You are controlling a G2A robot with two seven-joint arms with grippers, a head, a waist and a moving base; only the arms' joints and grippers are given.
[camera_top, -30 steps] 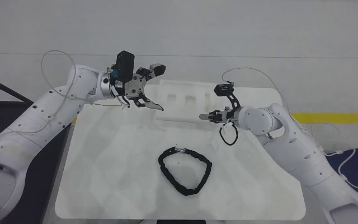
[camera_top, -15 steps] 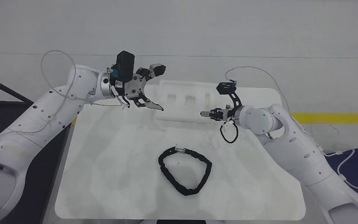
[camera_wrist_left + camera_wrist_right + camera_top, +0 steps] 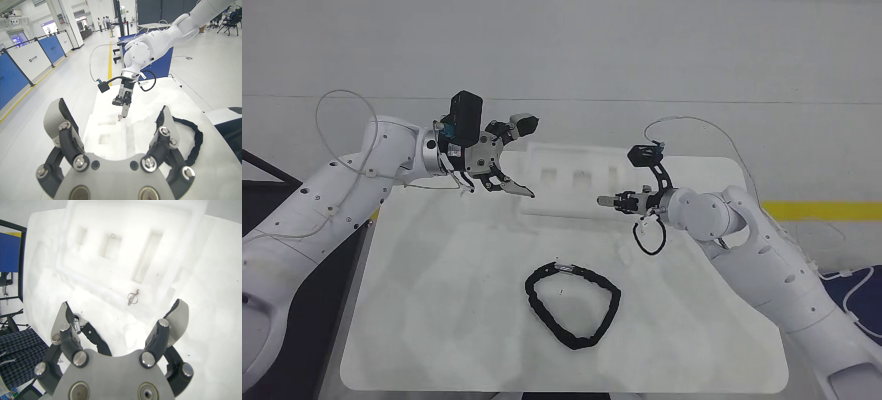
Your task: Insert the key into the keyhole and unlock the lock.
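You're working on a white table (image 3: pixel 442 330) with two things lying directly on it. A white foam tray (image 3: pixel 587 155), cut with rectangular recesses, sits at the far side. It lies under and ahead of the right gripper (image 3: pixel 122 304), whose jaws are spread, and just off the wide-open jaws of the left gripper (image 3: pixel 112 106). The black chain lock (image 3: pixel 533 292) lies as a closed loop on bare tabletop, on the robot's side of both sets of jaws.

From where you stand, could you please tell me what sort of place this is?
Probably a robotics test hall or factory floor: blue and white barrier panels, a yellow floor line and office chairs lie beyond the white table.
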